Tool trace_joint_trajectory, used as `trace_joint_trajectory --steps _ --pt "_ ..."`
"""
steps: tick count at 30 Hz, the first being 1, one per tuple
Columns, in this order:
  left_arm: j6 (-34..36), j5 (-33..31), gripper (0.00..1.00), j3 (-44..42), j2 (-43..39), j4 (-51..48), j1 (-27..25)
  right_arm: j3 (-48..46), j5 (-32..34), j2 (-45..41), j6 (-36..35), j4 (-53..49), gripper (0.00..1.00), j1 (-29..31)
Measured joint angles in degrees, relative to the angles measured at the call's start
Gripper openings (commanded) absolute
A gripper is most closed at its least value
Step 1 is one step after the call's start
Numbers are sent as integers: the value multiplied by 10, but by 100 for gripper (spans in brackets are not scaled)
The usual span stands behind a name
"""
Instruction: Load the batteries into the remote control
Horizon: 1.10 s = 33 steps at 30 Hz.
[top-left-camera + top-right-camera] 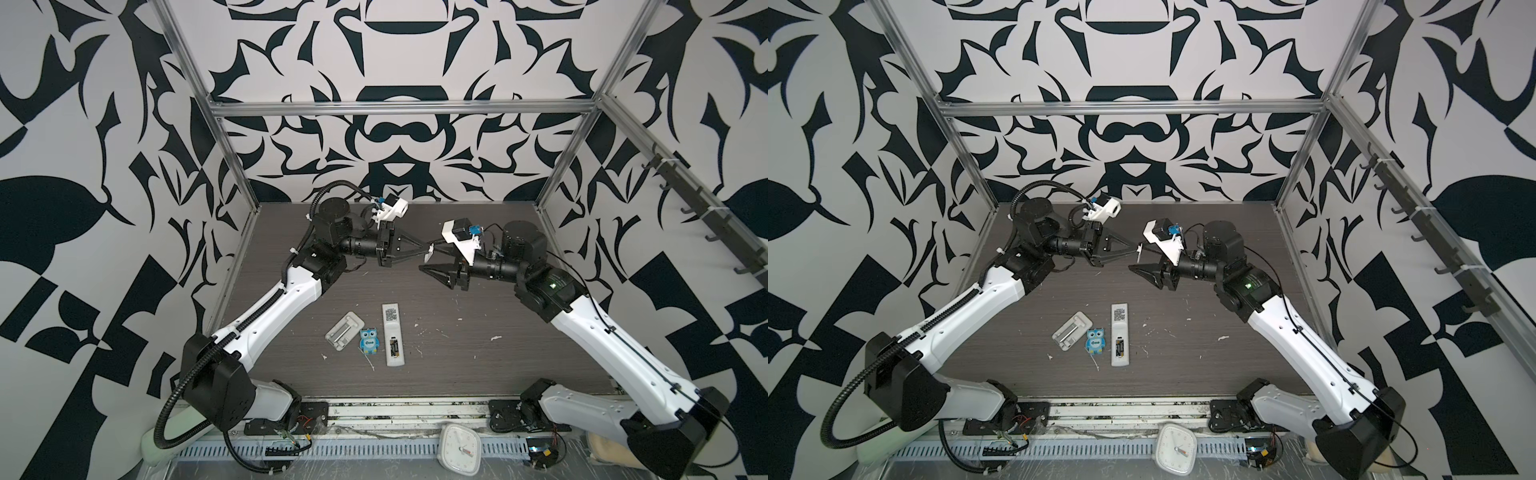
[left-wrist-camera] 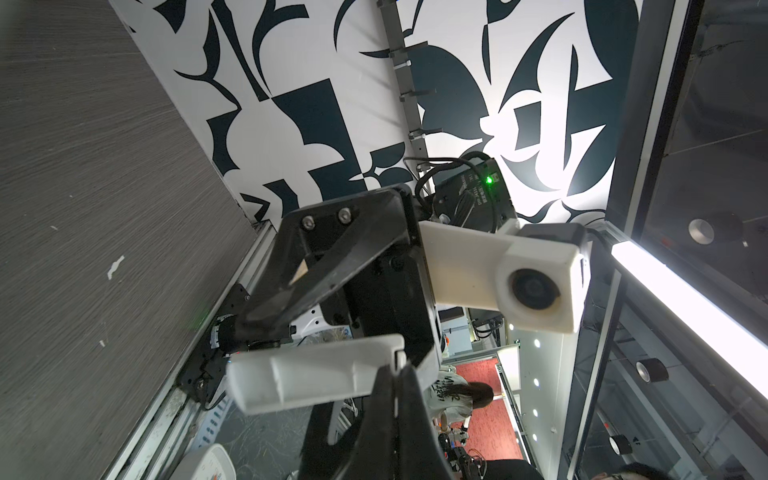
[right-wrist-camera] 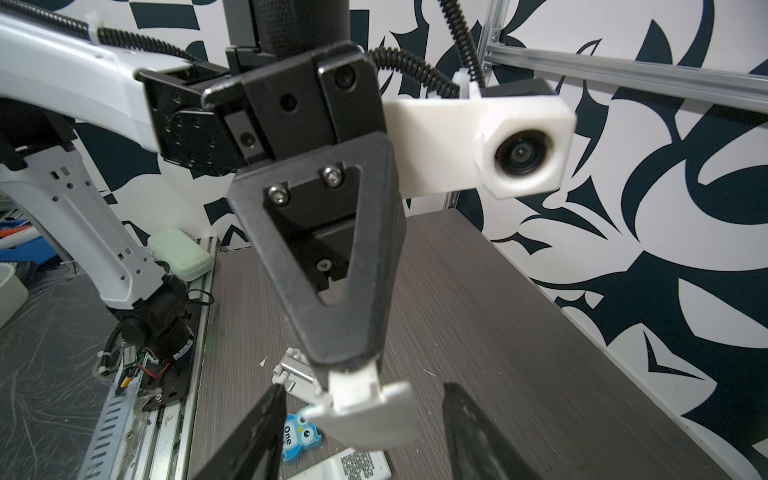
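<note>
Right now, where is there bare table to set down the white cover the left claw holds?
Widest bare table: right of the remote, up to the right arm. A narrower strip runs between the remote and the front rail. Crowded: tray, owl and remote lie close together left of centre.

1. the remote control (image 1: 392, 328) lies back up on the table (image 1: 498, 332), with the batteries (image 1: 394, 346) in its near end.
2. a blue owl (image 1: 369, 341) sits just left of it, then a grey tray (image 1: 344, 331).
3. farther back, the left gripper (image 1: 424, 249) pinches a small white piece (image 1: 431, 250).
4. the right gripper (image 1: 428, 257) has its jaws spread, right beside it.
</note>
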Motion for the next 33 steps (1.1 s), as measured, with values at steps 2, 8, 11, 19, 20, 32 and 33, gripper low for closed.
trace_joint_trajectory --steps 2,8,11,19,20,32,33 --pt "-2 0 1 0 0 0 0 0 3 0 -2 0 60 0" --pt "-2 1 0 0 0 0 0 0 16 -4 -9 -1 57 0" --pt "-3 2 0 0 1 0 0 1 22 -7 -11 -1 55 0" --pt "-4 2 0 0 2 0 0 3 27 -9 -12 -1 53 0" --pt "-4 2 0 0 2 0 0 3 27 -9 -12 -1 52 0" --pt "-4 2 0 0 8 0 0 4 27 -9 -12 -1 48 0" --pt "-4 2 0 0 8 0 0 5 27 -9 -12 -1 48 1"
